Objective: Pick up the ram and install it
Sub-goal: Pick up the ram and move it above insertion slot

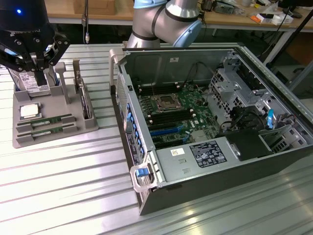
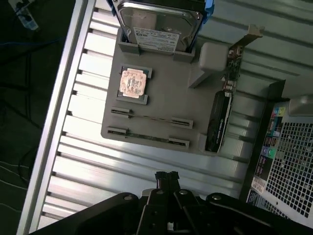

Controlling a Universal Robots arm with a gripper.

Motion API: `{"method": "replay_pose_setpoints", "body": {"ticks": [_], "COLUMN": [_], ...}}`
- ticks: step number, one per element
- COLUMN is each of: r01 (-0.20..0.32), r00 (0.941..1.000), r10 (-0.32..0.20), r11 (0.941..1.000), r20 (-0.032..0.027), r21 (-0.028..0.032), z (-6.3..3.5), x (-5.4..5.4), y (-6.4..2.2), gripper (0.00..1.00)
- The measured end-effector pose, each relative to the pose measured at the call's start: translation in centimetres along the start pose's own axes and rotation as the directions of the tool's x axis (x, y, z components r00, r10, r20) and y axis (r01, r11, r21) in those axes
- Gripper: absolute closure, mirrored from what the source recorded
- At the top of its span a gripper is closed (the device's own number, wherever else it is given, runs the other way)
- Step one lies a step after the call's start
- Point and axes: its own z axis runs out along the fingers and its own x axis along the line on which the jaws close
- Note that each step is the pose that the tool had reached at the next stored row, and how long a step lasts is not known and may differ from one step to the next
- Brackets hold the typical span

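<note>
Two ram sticks lie edge-up in slots at the near side of a grey holder tray (image 1: 73, 128). One ram stick (image 1: 45, 121) (image 2: 151, 119) sits beside the other (image 1: 47, 130) (image 2: 146, 137). My gripper (image 1: 38, 72) (image 2: 167, 177) hangs above the tray's near end, by the ram sticks, with its fingers pressed together and nothing between them. In the wrist view the closed fingertips sit just short of the tray's edge closest to the ram sticks. The open computer case (image 1: 210, 186) lies on the exterior view's right, its motherboard (image 1: 173, 110) showing empty memory slots (image 1: 168, 121).
The tray also holds a square processor chip (image 1: 29, 111) (image 2: 133, 82), an upright hard drive (image 1: 29, 82) (image 2: 159, 24) and a card standing on edge (image 1: 84, 100) (image 2: 217, 122). The ribbed metal table (image 1: 63, 186) spreads around them. The case's raised wall (image 1: 128, 117) stands between tray and motherboard.
</note>
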Motion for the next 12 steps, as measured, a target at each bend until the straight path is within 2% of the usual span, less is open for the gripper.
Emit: {"method": "replay_pose_setpoints", "body": {"ticks": [3,4,7,9,12], "r01": [0.036,0.064,0.121,0.138,0.185], "r00": [0.9993,0.9979,0.9927,0.9904,0.9828], "r10": [-0.036,-0.064,-0.121,-0.138,-0.185], "r11": [0.9993,0.998,0.9927,0.9904,0.9828], "r20": [-0.0016,-0.0028,-0.0051,-0.0059,-0.008], "r21": [0.0001,0.0002,0.0002,0.0002,0.0001], "z": [0.0,0.0,0.0,0.0,0.0], "x": [0.0,0.0,0.0,0.0,0.0], "y": [0.0,0.0,0.0,0.0,0.0], "gripper": [0.9,0.9,0.9,0.9,0.9]}}
